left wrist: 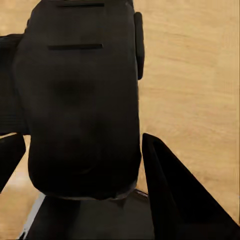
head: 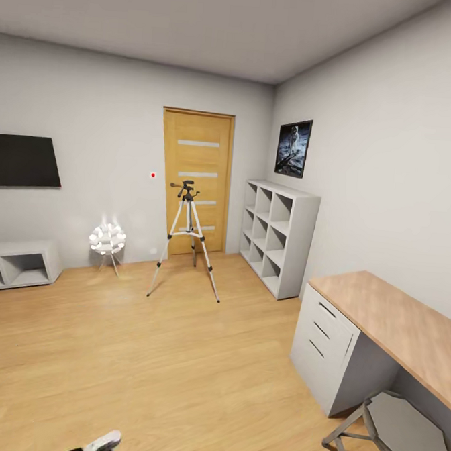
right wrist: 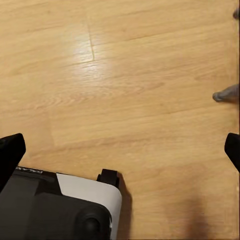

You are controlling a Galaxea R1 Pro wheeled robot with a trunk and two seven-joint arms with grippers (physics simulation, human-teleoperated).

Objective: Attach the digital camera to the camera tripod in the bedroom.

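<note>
The left gripper (left wrist: 82,160) has its two dark fingers (left wrist: 175,200) clenched on the small black blocky digital camera (left wrist: 82,100), which sits between them above the light wood plank floor (left wrist: 200,75). The right gripper (right wrist: 120,150) stands released, its black fingertips (right wrist: 10,150) spread wide apart over bare planks, with the robot's black and white base (right wrist: 75,205) below them. In the head view, the tall camera tripod with silver legs and a black head (head: 186,239) stands upright on the floor well ahead, in front of the wooden door (head: 195,176). A white globe lamp on thin legs (head: 107,241) stands to its left, a white cube shelf (head: 278,236) to its right against the wall beneath an astronaut picture (head: 293,147). A wood-topped white desk (head: 387,324) lies nearer on the right.
</note>
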